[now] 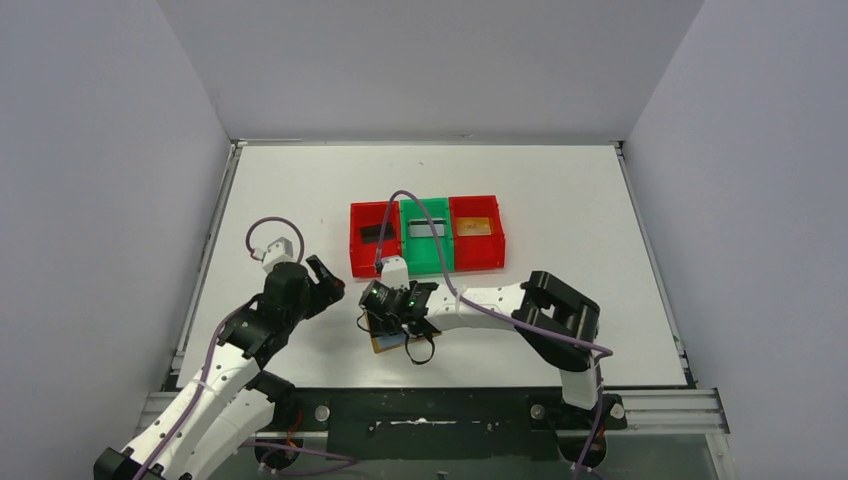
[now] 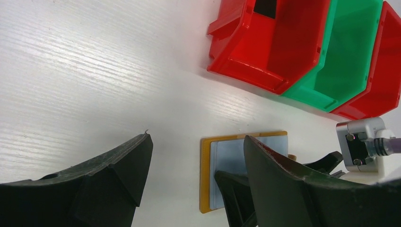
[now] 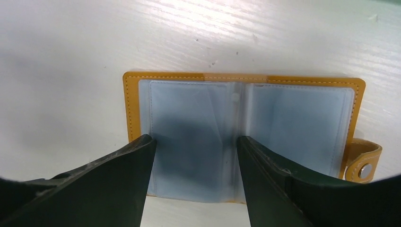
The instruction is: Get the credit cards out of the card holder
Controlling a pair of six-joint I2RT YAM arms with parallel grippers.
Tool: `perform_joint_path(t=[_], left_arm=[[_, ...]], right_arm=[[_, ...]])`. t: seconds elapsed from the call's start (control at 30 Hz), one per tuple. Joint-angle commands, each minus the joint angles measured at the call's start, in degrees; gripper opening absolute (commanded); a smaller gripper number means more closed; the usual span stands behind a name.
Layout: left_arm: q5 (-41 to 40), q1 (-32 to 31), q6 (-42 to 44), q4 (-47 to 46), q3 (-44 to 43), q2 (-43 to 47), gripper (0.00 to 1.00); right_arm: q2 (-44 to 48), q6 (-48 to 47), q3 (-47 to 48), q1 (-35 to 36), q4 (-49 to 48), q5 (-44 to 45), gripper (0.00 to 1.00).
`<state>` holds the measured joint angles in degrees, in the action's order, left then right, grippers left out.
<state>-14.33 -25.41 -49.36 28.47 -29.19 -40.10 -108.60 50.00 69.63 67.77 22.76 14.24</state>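
Card holder [image 3: 246,113] lies open on tabletop [image 3: 71,47]; right pincer [image 3: 196,142] open, straddling one panel, apparently seeking a card. Left pincer [image 2: 197,138] open, empty, nearby.

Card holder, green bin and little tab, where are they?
card holder [image 3: 302,123], right wrist view, right pale panel.
green bin [image 2: 350,56], left wrist view, inner wall.
little tab [image 3: 361,155], right wrist view, orange strap.

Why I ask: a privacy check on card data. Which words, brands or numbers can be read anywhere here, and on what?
None can be read in any view.
card holder: the clear pockets and the snap tab bear no print.
black card, middle card and tan card in the bins: too small to read.
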Motion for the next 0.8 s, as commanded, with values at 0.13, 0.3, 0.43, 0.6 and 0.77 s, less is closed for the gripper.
perform_joint_path(t=[0.13,0.3,0.43,0.6,0.77], left_arm=[[0.7,0.3,-0.5,-2.7,0.2,0.6,0.71],[0.9,0.4,-0.5,-2.7,0.2,0.6,0.71],[4.2,0.4,0.5,-5.1,0.5,0.3,0.71],[15.7,0.4,2.8,-13.0,2.2,-0.9,0.69],[29.6,0.4,1.9,-23.5,4.9,-5.7,0.67]], right_arm=[[-5.8,0.8,5.0,1.6,9.3,5.1,0.52],[-3.6,2.7,3.3,1.5,7.6,5.6,0.38],[1.5,4.1,-4.2,-1.0,-3.7,-1.1,0.28],[8.1,8.1,-16.7,-6.3,-24.1,-12.3,0.23],[9.8,15.3,-27.1,-9.9,-43.8,-20.9,0.22]])
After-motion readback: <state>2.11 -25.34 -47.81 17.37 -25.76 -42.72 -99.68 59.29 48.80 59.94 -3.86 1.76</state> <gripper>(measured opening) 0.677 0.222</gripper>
